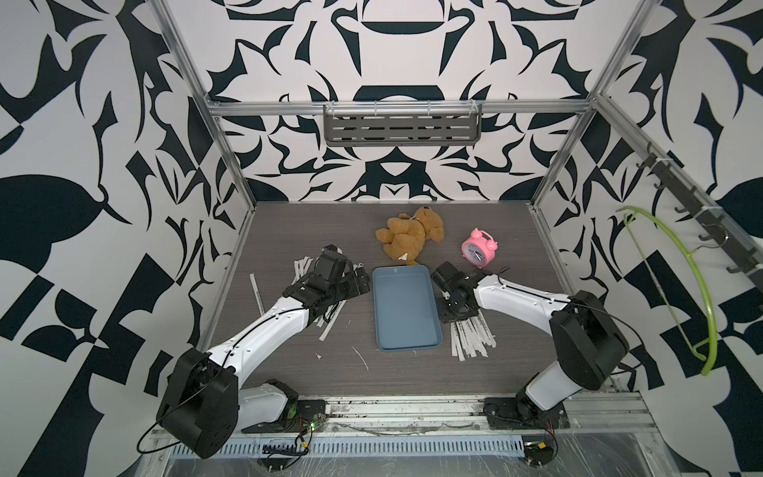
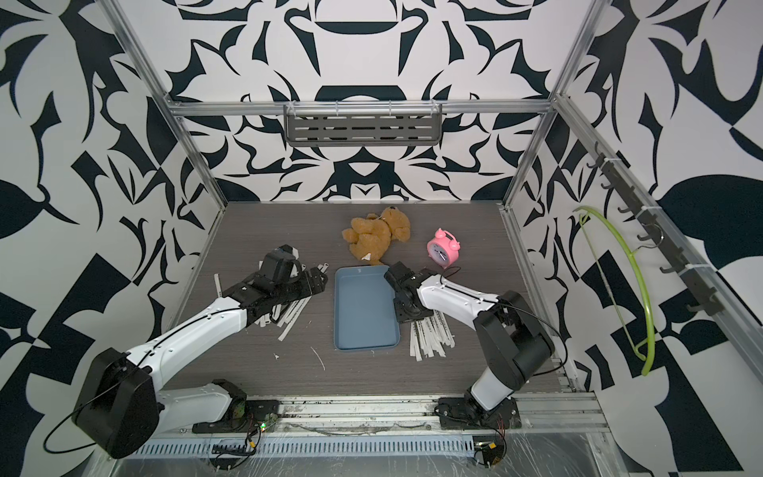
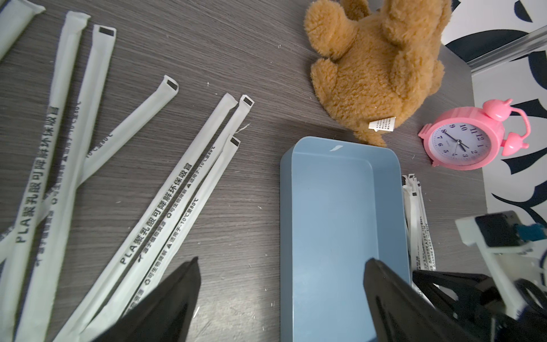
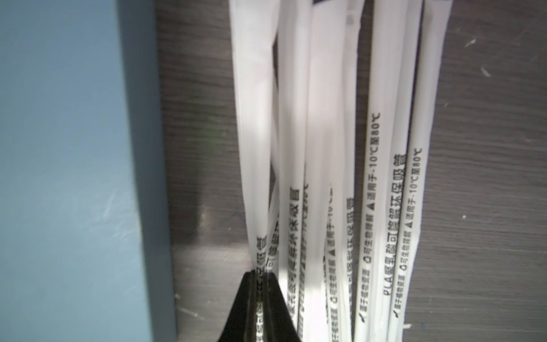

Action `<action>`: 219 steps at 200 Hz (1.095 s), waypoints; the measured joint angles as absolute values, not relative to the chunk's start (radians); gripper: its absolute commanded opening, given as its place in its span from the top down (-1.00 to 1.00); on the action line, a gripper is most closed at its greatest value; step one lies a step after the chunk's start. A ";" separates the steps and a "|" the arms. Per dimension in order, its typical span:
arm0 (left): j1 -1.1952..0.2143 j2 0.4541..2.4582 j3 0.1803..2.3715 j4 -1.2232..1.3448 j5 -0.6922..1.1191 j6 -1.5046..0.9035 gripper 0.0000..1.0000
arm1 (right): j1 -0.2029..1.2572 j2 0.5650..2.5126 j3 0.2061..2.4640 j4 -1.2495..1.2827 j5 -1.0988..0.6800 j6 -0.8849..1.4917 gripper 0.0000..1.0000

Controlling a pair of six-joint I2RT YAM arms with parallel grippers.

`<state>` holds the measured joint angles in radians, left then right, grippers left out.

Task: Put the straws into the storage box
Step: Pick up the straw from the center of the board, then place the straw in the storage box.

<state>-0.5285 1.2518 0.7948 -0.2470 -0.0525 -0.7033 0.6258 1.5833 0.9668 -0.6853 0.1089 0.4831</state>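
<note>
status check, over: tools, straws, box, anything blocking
Left tool open, near loose straws. Right tool shut on a straw beside storage box. Box holds no straws yet. Teddy bear at its far rim, opening clear.
</note>
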 measured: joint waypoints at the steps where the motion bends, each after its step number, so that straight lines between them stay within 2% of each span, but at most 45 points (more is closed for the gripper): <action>1: -0.529 1.252 0.794 -0.247 -0.053 -0.703 -0.88 | 0.625 1.582 0.967 -0.686 0.108 0.483 0.83; 98: -0.569 1.273 0.794 -0.212 -0.029 -0.727 -0.76 | 0.582 1.467 0.993 -0.755 -0.028 0.500 0.86; 117: -0.609 1.321 0.794 -0.194 -0.022 -0.744 -0.72 | 0.599 1.456 1.019 -0.751 -0.046 0.556 0.87; 121: -0.616 1.330 0.794 -0.190 -0.019 -0.749 -0.64 | 0.611 1.456 1.027 -0.746 -0.049 0.573 0.88; 131: -0.632 1.354 0.793 -0.176 -0.011 -0.760 -0.59 | 0.645 1.460 1.048 -0.731 -0.049 0.609 0.88; 176: -0.648 1.384 0.739 -0.099 0.020 -0.815 -0.54 | 0.823 1.619 1.165 -0.554 -0.044 0.756 0.90; 219: -0.648 1.385 0.723 -0.081 0.021 -0.816 -0.53 | 0.848 1.802 1.239 -0.460 -0.036 0.788 0.91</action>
